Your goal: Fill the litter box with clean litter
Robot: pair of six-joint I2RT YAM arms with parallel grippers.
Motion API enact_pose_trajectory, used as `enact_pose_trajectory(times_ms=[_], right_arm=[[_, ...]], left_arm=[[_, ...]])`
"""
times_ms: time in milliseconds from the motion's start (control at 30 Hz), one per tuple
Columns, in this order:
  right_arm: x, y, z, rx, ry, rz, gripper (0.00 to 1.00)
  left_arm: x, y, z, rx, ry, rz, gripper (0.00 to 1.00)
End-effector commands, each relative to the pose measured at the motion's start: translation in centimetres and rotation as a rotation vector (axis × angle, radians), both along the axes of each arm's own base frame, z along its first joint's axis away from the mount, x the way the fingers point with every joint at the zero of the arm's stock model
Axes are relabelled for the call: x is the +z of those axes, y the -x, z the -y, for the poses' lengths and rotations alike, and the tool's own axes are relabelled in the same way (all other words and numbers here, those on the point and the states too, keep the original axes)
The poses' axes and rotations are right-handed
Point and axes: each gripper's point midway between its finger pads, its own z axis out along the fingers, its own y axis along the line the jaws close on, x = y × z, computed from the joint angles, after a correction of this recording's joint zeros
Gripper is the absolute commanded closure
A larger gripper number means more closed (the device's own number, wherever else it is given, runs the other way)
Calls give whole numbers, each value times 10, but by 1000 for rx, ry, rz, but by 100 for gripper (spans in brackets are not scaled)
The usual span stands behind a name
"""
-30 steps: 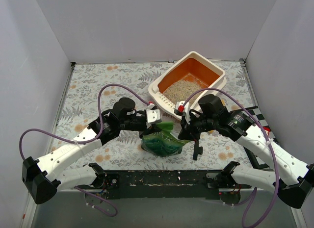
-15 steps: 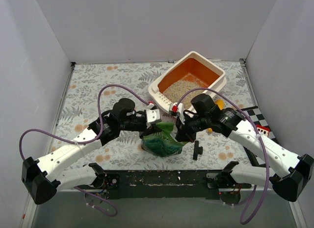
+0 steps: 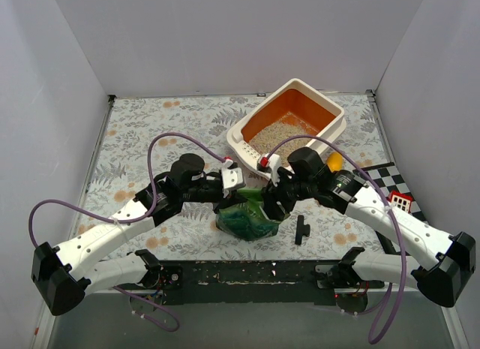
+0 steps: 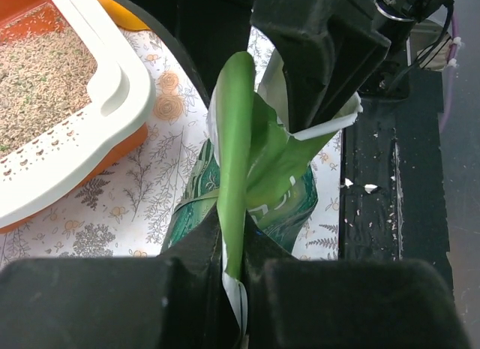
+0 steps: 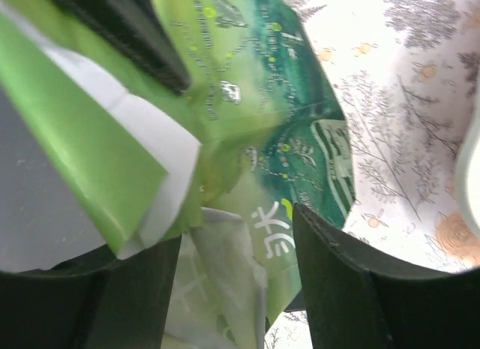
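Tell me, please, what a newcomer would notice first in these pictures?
A glossy green bag stands near the front of the table, its top pinched by the left hand, with the right hand open around it. Behind it, to the right, sits the orange-lined litter box, partly filled with litter.

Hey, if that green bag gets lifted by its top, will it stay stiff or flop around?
Probably floppy: the green bag is thin crinkled film, its top folded flat where the left gripper pinches it. Its bulging lower part suggests contents inside, so it would likely sag and swing. The glossy surface may slip.
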Motion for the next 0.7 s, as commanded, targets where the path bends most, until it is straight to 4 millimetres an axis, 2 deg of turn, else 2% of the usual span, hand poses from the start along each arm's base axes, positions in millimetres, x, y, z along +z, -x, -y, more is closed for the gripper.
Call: enact_pose_trajectory(times_ms=[0,100,167,233,333,400,500,667], right_arm=[[3,-34,5,-189,33,102,29],[16,-56,17,-311,40,206,26],[28,-69,29,-397,39,281,16],[37,-75,37,-440,42,326,11],[36,-68,35,-397,28,327,9],[25,-56,25,-324,16,277,8],[20,-39,11,-240,-29,251,7],[54,-41,15,-237,-106,380,6]], left_arm=[[12,-7,-3,40,32,55,97],[17,-8,-5,54,37,74,94],[18,-9,-7,58,37,81,94],[19,-9,-8,62,35,85,94],[26,-8,-7,56,45,94,90],[28,-7,-6,47,51,94,88],[20,-6,-5,40,39,79,86],[8,-6,-7,46,18,56,83]])
